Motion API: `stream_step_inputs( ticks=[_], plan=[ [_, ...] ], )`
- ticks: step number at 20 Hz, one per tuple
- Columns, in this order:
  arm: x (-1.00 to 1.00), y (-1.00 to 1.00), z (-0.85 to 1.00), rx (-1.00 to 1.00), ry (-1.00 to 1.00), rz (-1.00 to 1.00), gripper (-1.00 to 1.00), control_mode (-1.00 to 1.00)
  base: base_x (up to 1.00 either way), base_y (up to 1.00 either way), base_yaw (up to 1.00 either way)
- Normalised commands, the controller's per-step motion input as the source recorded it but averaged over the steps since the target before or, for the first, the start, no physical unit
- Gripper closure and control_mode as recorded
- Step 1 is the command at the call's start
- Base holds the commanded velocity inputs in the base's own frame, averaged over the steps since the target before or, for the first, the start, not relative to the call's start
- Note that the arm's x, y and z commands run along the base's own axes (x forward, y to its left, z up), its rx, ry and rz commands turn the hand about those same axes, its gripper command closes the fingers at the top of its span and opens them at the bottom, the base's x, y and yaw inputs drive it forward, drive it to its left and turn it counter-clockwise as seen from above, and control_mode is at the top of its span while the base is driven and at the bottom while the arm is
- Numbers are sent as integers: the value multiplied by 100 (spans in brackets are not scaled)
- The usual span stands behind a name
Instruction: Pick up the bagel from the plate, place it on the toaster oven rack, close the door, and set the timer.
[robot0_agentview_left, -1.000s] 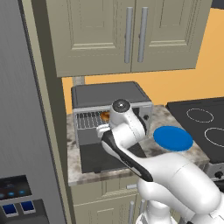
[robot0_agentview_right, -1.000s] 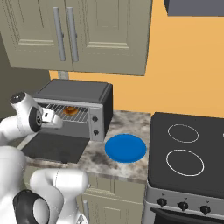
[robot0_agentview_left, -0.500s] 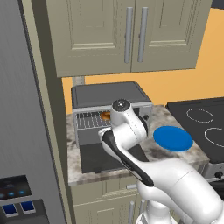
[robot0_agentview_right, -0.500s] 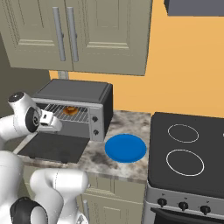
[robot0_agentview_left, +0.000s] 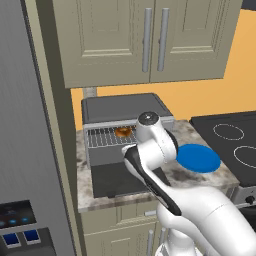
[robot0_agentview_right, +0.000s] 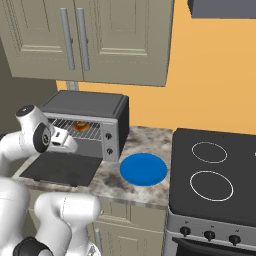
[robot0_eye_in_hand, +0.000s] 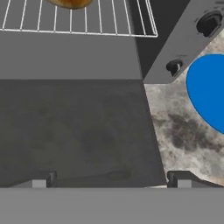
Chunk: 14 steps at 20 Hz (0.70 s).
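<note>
With the small golden-brown ring-shaped bagel (robot0_agentview_left: 122, 132) already lying on the thin silver wire rack (robot0_eye_in_hand: 78, 19), the empty gripper (robot0_eye_in_hand: 109, 178), fingers spread wide, is hovering over the lowered dark grey door (robot0_eye_in_hand: 74, 131) and should be getting under its near edge to swing it shut

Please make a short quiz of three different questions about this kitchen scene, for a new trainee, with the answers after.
1. True or false: the bagel lies on the toaster oven rack.
2. How does the door stand? A) shut B) folded down open C) removed
3. Fill in: the blue plate carries ____.

Key
1. True.
2. B; it lies flat in front of the toaster oven, with the open, empty tool above it.
3. Nothing.
</note>
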Motion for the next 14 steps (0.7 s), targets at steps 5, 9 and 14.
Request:
stream_step_inputs(
  ticks=[5, 9, 14],
  plan=[
    [0, -15, 0, 4, 0, -6, -100, -100, 0, 0, 0],
    [0, 0, 0, 2, 5, -1, -100, -100, 0, 0, 0],
    [-4, 18, -1, -3, 6, 2, -100, -100, 0, 0, 0]
  ],
)
